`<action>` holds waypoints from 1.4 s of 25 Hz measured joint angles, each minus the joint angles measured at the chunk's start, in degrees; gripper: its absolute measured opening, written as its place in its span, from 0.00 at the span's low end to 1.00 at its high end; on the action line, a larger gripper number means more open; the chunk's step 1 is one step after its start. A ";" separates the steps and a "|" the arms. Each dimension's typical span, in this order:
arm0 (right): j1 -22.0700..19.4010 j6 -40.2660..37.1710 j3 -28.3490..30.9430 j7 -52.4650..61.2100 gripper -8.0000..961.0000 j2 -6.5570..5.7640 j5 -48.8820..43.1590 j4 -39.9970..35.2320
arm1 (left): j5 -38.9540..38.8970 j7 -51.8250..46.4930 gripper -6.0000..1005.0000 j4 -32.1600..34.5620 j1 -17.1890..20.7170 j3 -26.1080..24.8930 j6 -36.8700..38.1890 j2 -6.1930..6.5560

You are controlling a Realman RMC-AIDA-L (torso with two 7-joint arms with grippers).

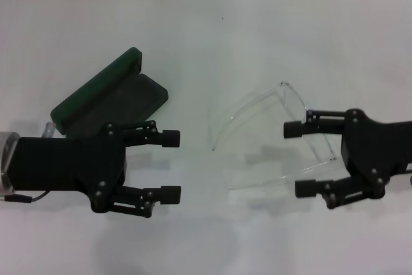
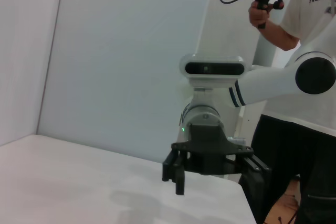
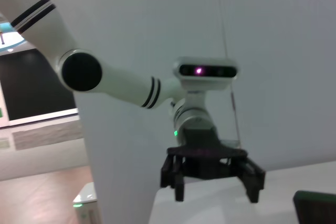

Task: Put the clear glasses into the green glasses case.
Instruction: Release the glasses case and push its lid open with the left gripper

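- The clear glasses (image 1: 283,130) are seen lying on the white desk (image 1: 212,43), arms unfolded, well apart from the green glasses case (image 1: 109,98), which is open.
- The right gripper (image 1: 302,159) is held wide open and empty high above the glasses; the left gripper (image 1: 170,165), open and empty, is beside the case.
- The glasses are judged light, slippery and springy; a hold at the lens edge is advised.
- "ROO" is read on a bystander's shirt (image 2: 315,35).
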 joint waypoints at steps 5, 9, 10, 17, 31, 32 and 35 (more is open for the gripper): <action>-0.13 0.01 2.07 -0.40 0.89 0.07 -0.01 -0.57 | -0.15 1.24 0.87 0.00 0.57 -0.64 -0.30 -0.32; -0.45 0.03 3.19 -0.49 0.87 0.23 -0.05 -1.04 | -0.78 4.20 0.86 0.00 1.39 -1.14 -0.55 -0.65; -0.52 0.05 3.27 -0.51 0.87 0.23 -0.06 -1.06 | -0.81 4.69 0.86 0.00 1.38 -1.50 -0.57 -0.74; -0.74 0.24 3.30 -0.52 0.85 0.22 -0.06 -1.24 | -0.71 5.15 0.86 0.00 1.27 -3.55 -0.75 -0.95; -1.49 16.08 4.95 10.41 0.80 -2.05 -0.98 -5.74 | -0.61 -29.52 0.85 21.39 0.37 -12.16 -10.01 -3.19; -1.53 16.44 6.29 12.20 0.80 -2.15 -1.70 -6.59 | 1.22 -33.13 0.84 25.10 0.08 -12.01 -11.83 -3.33; -1.53 16.57 13.07 21.34 0.79 -2.42 -6.69 -11.50 | 10.23 -41.62 0.84 33.22 -1.67 -11.89 -16.22 -3.92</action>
